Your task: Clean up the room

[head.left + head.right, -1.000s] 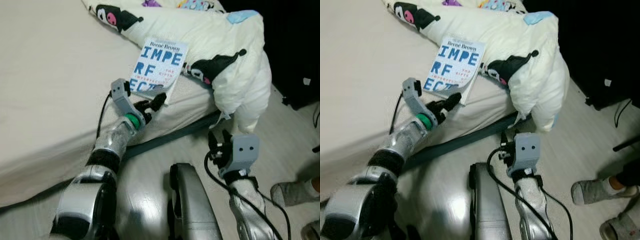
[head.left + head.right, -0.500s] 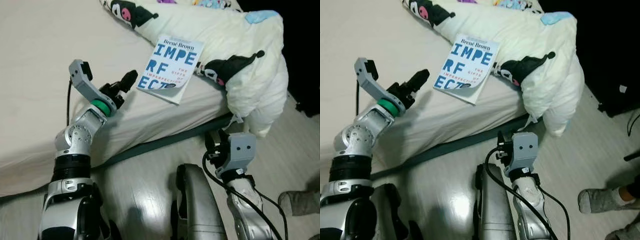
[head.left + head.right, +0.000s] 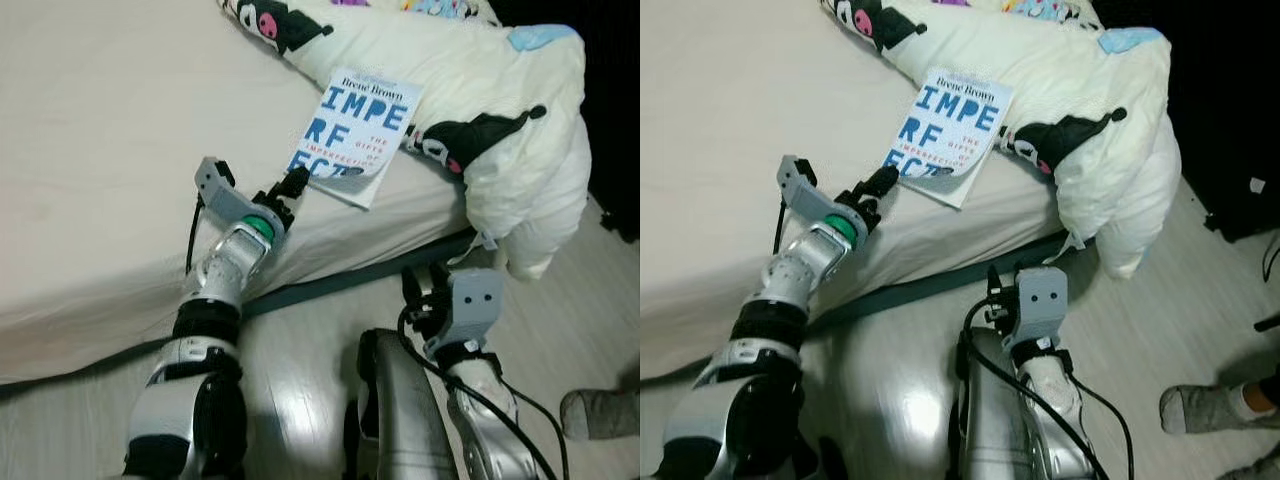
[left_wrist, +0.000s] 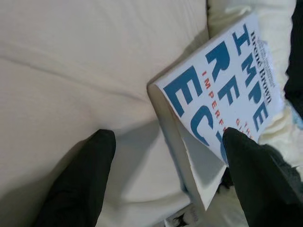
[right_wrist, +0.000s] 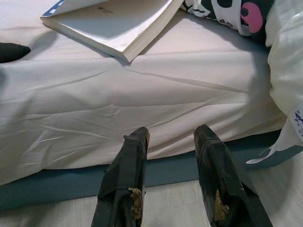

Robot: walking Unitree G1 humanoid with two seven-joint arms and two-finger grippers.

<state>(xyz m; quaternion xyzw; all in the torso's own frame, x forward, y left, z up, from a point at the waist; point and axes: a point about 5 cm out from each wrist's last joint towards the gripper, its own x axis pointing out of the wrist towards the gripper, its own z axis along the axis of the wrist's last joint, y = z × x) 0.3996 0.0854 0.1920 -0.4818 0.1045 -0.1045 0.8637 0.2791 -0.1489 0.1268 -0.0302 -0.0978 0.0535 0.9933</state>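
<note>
At upper centre of the frame, paperback book (image 3: 354, 133) lies on the bed (image 3: 110, 150), top edge against the quilt (image 3: 480, 90) | light, floppy, cover lifting; best pinched at the near corner | left gripper (image 4: 165, 156) spread wide at that corner | right gripper (image 5: 173, 156) parted, empty, low by the mattress edge | pale floor (image 3: 300, 390).

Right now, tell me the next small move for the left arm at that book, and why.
Probably ease the left gripper a little further forward, then close on the book. Its fingers are open at the book's near corner on the bed, one fingertip over the lifted cover, the other on the sheet, so nothing is gripped yet. The right gripper waits low by the bed edge.
</note>
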